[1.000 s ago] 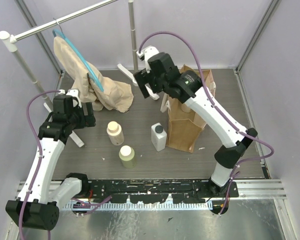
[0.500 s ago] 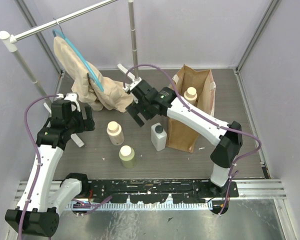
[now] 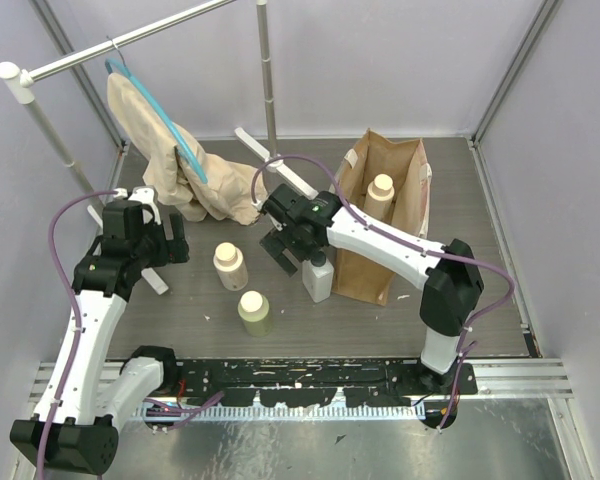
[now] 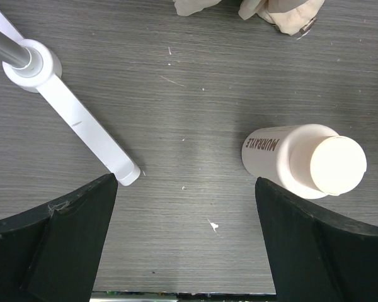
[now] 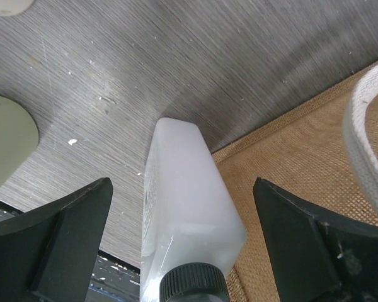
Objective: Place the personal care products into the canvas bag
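1. Nearest me, at about 7 o'clock from the table's (image 3: 180, 300) middle, stands the yellowish bottle (image 3: 253, 312): round and squat, with a wide pale cap.
2. Just past it, at its 2 o'clock, is the white rectangular bottle (image 5: 183, 207) with a dark ribbed cap. It stands upright just beside the canvas bag (image 3: 380, 262), at the bag's 9 o'clock.
3. The right gripper (image 5: 181, 182) hangs over this bottle with its jaws spread wide, one on each side and neither touching it. It holds nothing.
4. At 11 o'clock from the yellowish bottle stands a cream bottle (image 4: 302, 160), round with a wide flat cap and brown lettering on its side.
5. The left gripper (image 4: 184, 182) is at that bottle's 9 o'clock, jaws wide apart over bare table, holding nothing.
6. The canvas bag is tan-brown and woven. It stands upright at 3 o'clock, far taller than the bottles, and has pale cream strap handles.
7. Inside its open top sits a fourth bottle (image 3: 380, 190), also cream with a wide cap.
8. Farthest off, at 11 o'clock, a beige cloth (image 3: 145, 130) hangs on a blue hanger (image 3: 180, 145).
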Motion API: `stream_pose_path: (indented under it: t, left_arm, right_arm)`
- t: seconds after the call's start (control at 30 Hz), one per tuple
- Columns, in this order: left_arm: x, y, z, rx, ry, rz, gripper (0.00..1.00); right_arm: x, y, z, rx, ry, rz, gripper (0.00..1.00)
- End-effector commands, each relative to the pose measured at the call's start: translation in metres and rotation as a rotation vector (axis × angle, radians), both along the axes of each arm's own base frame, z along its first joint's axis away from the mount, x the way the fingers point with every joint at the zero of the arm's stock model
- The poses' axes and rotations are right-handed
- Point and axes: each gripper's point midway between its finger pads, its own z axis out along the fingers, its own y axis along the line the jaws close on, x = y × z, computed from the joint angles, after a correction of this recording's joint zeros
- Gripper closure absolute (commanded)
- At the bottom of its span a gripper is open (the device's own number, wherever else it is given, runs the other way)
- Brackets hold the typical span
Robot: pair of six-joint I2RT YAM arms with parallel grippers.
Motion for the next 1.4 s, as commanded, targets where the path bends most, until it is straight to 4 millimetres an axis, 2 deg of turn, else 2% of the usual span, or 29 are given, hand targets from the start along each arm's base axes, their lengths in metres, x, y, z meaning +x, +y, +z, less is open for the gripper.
stream_pose_path:
  t: [0.0, 0.33, 0.63, 0.73, 0.93, 1.03, 1.17, 1.23, 1.37]
  left_arm:
    - [-0.001, 0.002, -0.002, 0.007, -0.002, 0.001, 0.02]
    - [-0.002, 0.001, -0.007, -0.002, 0.009, 0.004, 0.02]
    - [0.000, -0.002, -0.009, -0.015, 0.012, -0.001, 0.02]
    - [-0.001, -0.002, -0.010, -0.015, 0.014, -0.001, 0.02]
    - [-0.001, -0.002, -0.012, -0.016, 0.017, 0.001, 0.02]
    - [0.001, -0.002, -0.012, -0.016, 0.013, 0.001, 0.02]
    - [0.001, -0.002, -0.013, -0.016, 0.015, 0.002, 0.02]
    - [0.002, -0.002, -0.013, -0.017, 0.016, 0.002, 0.02]
    - [0.002, -0.002, -0.013, -0.015, 0.017, 0.001, 0.02]
  right_arm:
    - [-0.001, -0.006, 0.016, 0.031, -0.037, -0.026, 0.00]
    - [-0.034, -0.030, -0.008, 0.003, 0.077, -0.077, 0.01]
    - [-0.034, -0.019, -0.016, 0.043, 0.094, -0.071, 0.17]
    - [-0.034, -0.018, -0.018, 0.039, 0.097, -0.069, 0.35]
    - [-0.033, -0.020, -0.016, 0.022, 0.099, -0.066, 0.83]
    - [-0.027, -0.017, -0.003, 0.026, 0.070, -0.070, 0.99]
    - [-0.012, -0.003, 0.030, 0.077, 0.014, -0.064, 0.99]
    - [-0.003, 0.009, 0.055, 0.127, -0.025, -0.059, 0.99]
    - [0.021, 0.026, 0.120, 0.261, -0.174, -0.073, 0.99]
